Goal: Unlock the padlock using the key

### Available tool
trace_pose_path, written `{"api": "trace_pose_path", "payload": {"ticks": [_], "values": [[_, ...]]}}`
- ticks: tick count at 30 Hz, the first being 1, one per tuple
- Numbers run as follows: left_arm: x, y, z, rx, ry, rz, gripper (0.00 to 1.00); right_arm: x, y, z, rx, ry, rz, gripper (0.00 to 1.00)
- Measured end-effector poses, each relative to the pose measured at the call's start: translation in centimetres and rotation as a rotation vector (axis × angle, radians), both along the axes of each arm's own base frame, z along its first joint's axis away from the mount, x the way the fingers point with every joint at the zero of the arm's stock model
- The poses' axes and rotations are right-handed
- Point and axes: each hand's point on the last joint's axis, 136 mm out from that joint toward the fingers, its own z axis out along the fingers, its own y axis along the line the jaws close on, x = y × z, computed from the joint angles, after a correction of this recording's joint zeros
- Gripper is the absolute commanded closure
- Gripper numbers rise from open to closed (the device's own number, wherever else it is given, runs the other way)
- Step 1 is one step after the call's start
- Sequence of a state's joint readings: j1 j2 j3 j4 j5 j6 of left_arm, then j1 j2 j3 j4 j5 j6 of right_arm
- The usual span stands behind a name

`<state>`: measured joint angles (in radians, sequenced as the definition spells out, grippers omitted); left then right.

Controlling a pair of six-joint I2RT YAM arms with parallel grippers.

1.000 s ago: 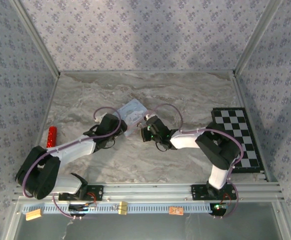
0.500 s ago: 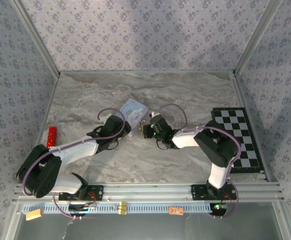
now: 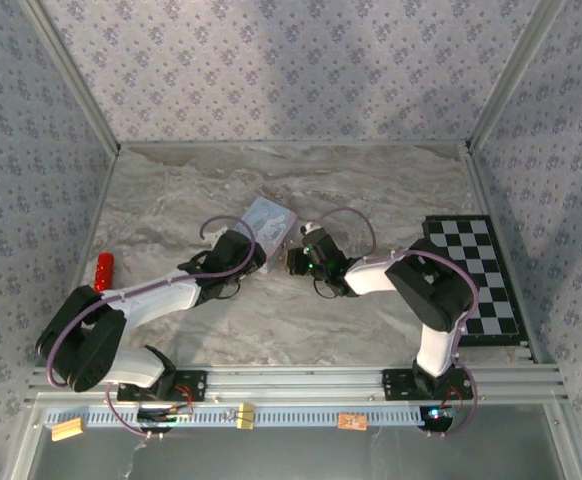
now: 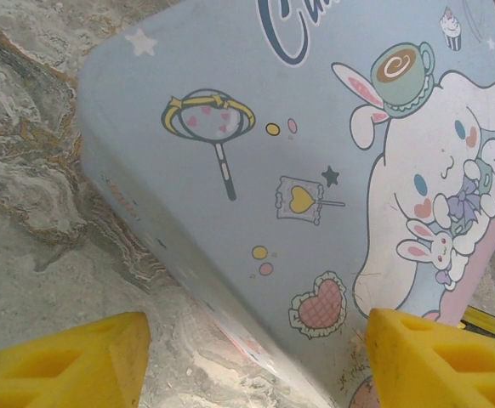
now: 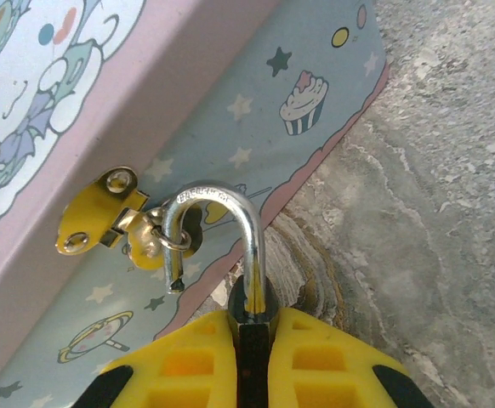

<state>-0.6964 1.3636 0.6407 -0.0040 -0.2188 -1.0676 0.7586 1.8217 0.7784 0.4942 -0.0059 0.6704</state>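
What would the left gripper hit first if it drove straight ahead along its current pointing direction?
The pastel blue cartoon-printed tin box: its edge lies straight ahead between the open left gripper's yellow fingers. How near is hard to judge.

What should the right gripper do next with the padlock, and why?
Probably shift the padlock so its free shackle end slips out of the yellow hasp. The right gripper is shut on the lock body, and the shackle already stands open but hooks the hasp loop on the cartoon tin, which the open left gripper flanks.
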Motion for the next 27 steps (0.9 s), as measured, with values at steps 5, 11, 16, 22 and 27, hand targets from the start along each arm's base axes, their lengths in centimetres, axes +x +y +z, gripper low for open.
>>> {"api": "trace_pose_path", "payload": {"ticks": [5, 11, 16, 22, 27], "values": [[0.0, 0.0, 0.0, 0.004, -0.003, 0.003, 0.31, 0.0, 0.1, 0.0, 0.021, 0.016, 0.002, 1.00], [0.0, 0.0, 0.0, 0.006, -0.005, 0.004, 0.32, 0.1, 0.1, 0.2, 0.053, 0.039, 0.003, 1.00], [0.0, 0.1, 0.0, 0.010, -0.008, 0.008, 0.32, 0.8, 0.8, 1.2, 0.089, 0.042, 0.015, 1.00], [0.0, 0.1, 0.0, 0.010, -0.008, 0.008, 0.32, 1.1, 1.9, 2.5, 0.139, 0.041, 0.035, 1.00], [0.1, 0.2, 0.0, 0.013, -0.009, 0.010, 0.32, 1.2, 1.8, 2.5, 0.146, 0.050, 0.034, 1.00]]}}
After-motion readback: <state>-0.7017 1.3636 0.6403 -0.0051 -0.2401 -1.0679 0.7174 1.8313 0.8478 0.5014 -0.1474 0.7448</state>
